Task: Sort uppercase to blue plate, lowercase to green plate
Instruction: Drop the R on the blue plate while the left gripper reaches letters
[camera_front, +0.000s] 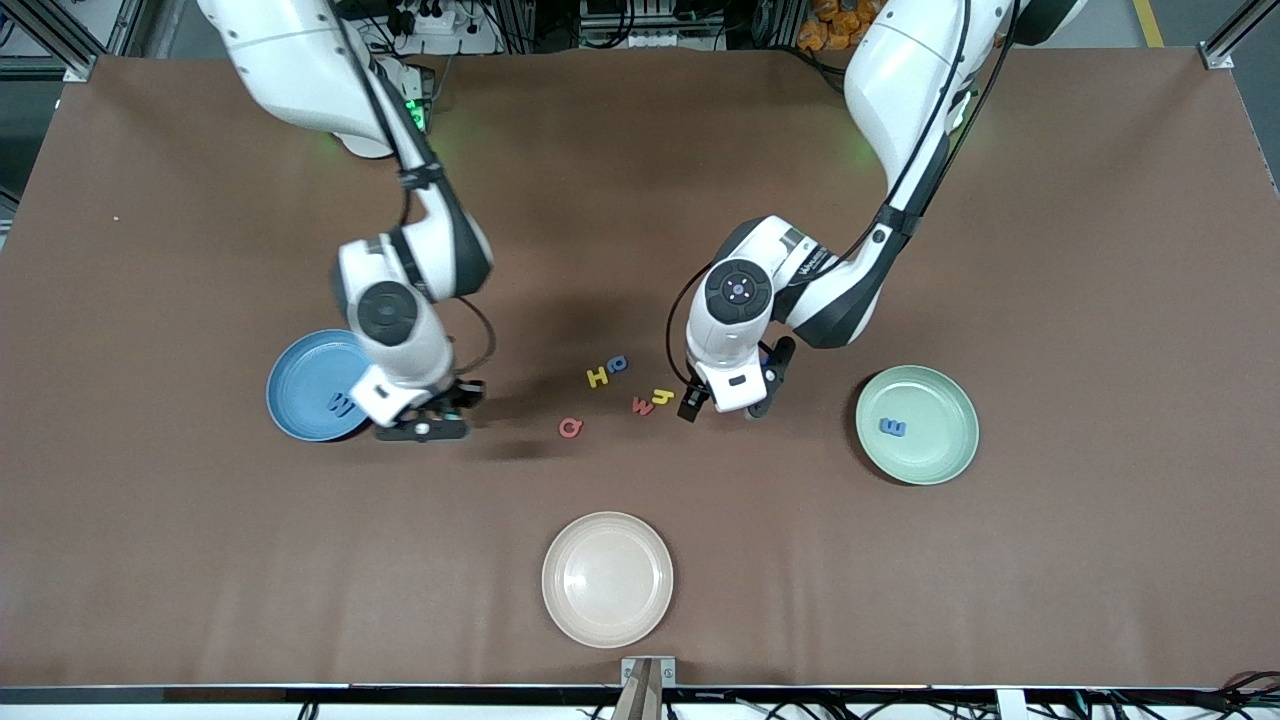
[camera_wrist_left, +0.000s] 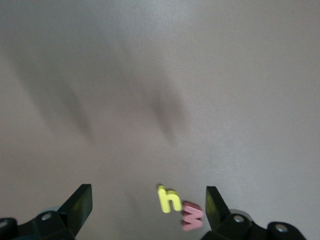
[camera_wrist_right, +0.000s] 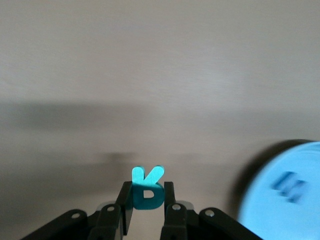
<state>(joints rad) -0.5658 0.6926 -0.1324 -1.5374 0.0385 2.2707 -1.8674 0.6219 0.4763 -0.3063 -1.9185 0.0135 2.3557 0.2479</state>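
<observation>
The right gripper (camera_wrist_right: 145, 207) pinches the teal R (camera_wrist_right: 146, 187) above the table beside the blue plate (camera_front: 300, 375), which holds the blue W (camera_front: 339, 404). The left gripper (camera_front: 725, 405) hangs spread wide over the table near the yellow h (camera_front: 661, 399) and red m (camera_front: 642, 406), toward the green plate (camera_front: 940, 450).

Front cam high, looking down on the whole tabletop (camera_front: 1000, 600). Both wrist cams sit close, looking down past their grippers. Left wrist shares yellow h (camera_wrist_left: 168, 200) with front, frame centre.
</observation>
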